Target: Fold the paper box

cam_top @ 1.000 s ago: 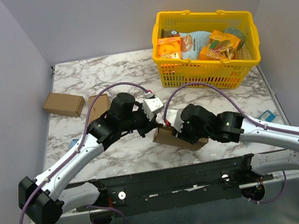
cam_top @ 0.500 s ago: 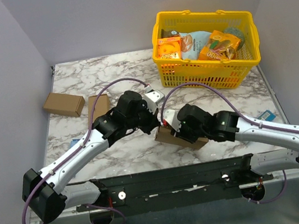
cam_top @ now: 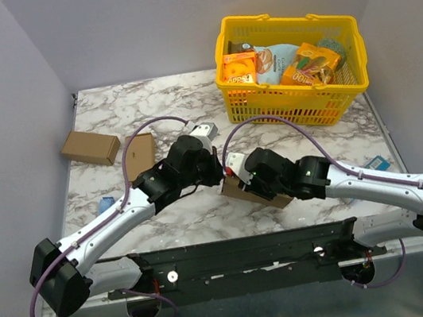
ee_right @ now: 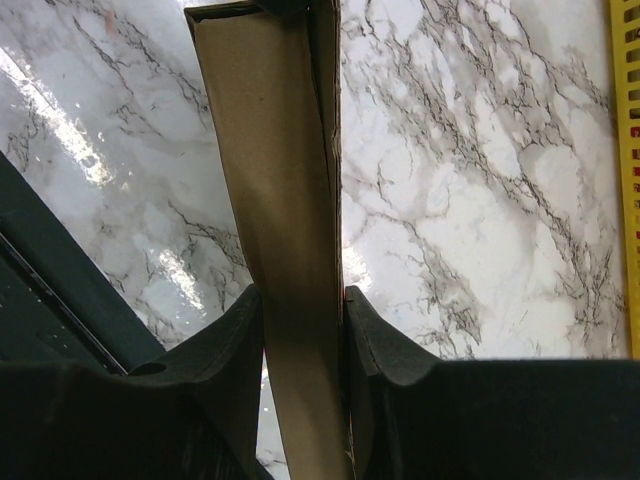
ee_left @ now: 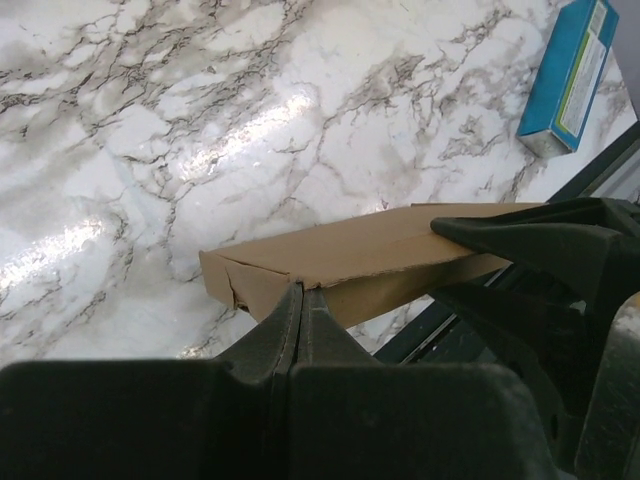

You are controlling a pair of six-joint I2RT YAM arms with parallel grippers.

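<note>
The paper box [cam_top: 259, 193] sits low in the middle of the top view, near the front edge of the marble table [cam_top: 178, 99], between the two wrists. In the right wrist view it runs up the centre of the frame as a narrow folded slab. The right gripper [ee_right: 300, 310] is clamped on it, one black finger against each broad face. In the left wrist view the box lies mid-frame. The left gripper [ee_left: 303, 300] is clenched with nothing between its fingers, and its tips are at the box's near side wall.

At the left of the top view lie two smaller brown boxes [cam_top: 90, 147], just beside each other. A yellow basket [cam_top: 296, 101] of packets stands at upper right. A blue carton [ee_left: 575, 75] lies at the upper right of the left wrist view.
</note>
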